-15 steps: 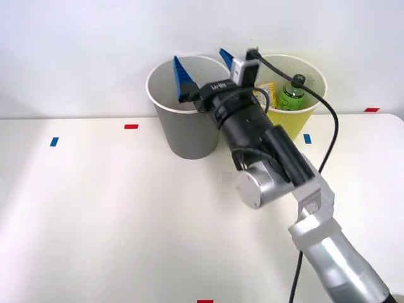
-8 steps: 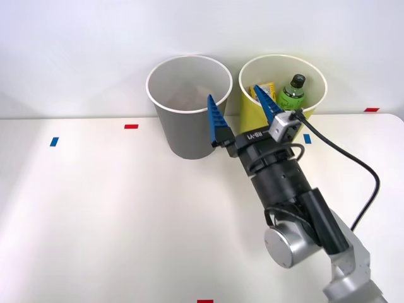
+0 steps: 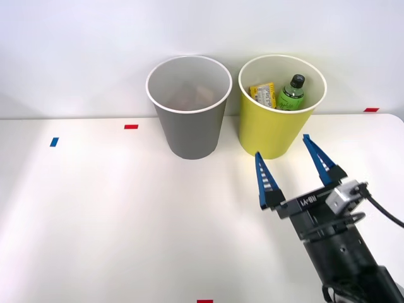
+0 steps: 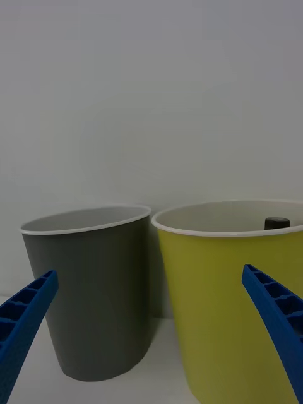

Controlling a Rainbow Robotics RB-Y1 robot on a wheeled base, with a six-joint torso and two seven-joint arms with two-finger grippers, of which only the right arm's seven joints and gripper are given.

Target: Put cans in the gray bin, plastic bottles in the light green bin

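Front view, lower right: right gripper (image 3: pixel 293 167) spread wide, holding nothing, poised over the bench (image 3: pixel 95 214) just short of the light green bin (image 3: pixel 268 136).

Upper centre: gray bin (image 3: pixel 188 136) and light green bin side by side, nearly touching. Green plastic bottle (image 3: pixel 292 93) stands inside the light green bin, black cap up, beside a yellow packet (image 3: pixel 263 93). Something brownish lies low in the gray bin; cannot tell whether it is a can.

No cans or bottles left out on the bench. Sorting looks essentially finished.

Right end effector (image 3: pixel 293 163) withdrawn from gray bin (image 3: pixel 189 120), now before light green bin (image 3: pixel 278 126).
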